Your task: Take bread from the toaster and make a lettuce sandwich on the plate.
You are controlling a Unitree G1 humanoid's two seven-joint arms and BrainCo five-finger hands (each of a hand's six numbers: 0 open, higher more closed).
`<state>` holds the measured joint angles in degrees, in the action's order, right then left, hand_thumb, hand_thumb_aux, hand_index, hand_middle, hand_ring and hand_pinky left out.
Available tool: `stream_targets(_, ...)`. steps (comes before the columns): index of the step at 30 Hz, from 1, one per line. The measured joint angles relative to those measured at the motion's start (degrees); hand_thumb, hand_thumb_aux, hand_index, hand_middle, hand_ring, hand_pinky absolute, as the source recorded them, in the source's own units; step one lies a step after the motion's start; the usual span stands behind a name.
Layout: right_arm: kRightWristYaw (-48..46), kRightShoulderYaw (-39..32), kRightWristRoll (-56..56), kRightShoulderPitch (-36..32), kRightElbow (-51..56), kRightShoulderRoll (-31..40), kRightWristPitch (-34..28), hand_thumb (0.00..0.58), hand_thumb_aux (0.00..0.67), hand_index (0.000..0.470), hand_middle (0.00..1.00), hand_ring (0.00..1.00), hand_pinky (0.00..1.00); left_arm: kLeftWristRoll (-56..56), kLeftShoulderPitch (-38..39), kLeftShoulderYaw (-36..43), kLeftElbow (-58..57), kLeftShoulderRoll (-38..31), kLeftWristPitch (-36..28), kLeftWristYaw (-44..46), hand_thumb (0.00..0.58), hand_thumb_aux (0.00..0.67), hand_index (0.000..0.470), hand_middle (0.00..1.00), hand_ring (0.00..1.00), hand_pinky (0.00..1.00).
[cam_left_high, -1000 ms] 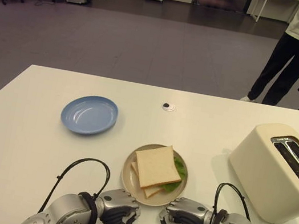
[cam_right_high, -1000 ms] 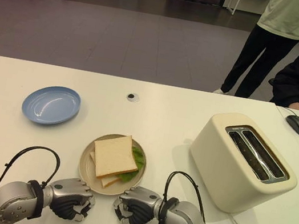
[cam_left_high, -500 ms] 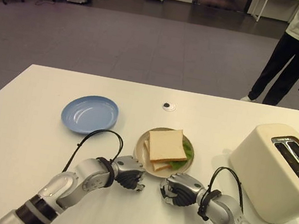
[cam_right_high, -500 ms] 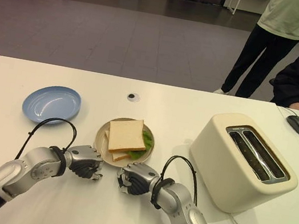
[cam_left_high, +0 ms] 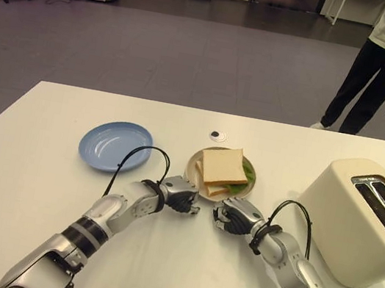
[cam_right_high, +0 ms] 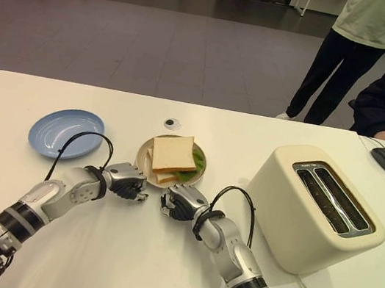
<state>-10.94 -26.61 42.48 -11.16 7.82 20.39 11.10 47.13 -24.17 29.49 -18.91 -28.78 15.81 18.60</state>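
Your white desk (cam_left_high: 40,162) carries a blue plate (cam_left_high: 115,146) on the left, a tan plate (cam_left_high: 191,168) just right of it near the middle, and a cream toaster (cam_left_high: 358,218) at the right, slots upward. A small round fitting (cam_left_high: 215,134) with a dark centre sits behind the tan plate. A dark computer mouse (cam_right_high: 383,160) lies at the far right edge.

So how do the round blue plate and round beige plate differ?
The blue plate is bare; the beige plate carries a lettuce sandwich. The blue plate lies further left; the beige plate sits nearer the cream toaster. Both rest flat on the white table.
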Motion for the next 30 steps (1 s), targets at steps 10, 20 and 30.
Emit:
stream_targets(10,-7.7,6.69,-22.94,4.24,-12.8,-1.98,-1.36,0.58,0.67,0.47,1.0,1.0,1.0,-10.34,11.45,-3.9,16.63,-3.66,1.1,3.7,0.58,0.67,0.47,1.0,1.0,1.0)
stream_targets(20,-10.04,24.61,-57.78,7.4,-34.72,-8.52,-15.32,0.0,0.0,0.0,0.0,0.0,0.0,-50.7,26.4,-28.96,43.83,0.42,-9.52,6.16,0.0,0.0,0.0,0.0,0.0,0.0)
stream_targets(30,-5.61,29.15,-56.64,18.29,-31.69,-12.94,-4.13,0.0,0.0,0.0,0.0,0.0,0.0,-56.31,37.0,-33.42,43.4,17.62,-13.34,-8.6,0.0,0.0,0.0,0.0,0.0,0.0)
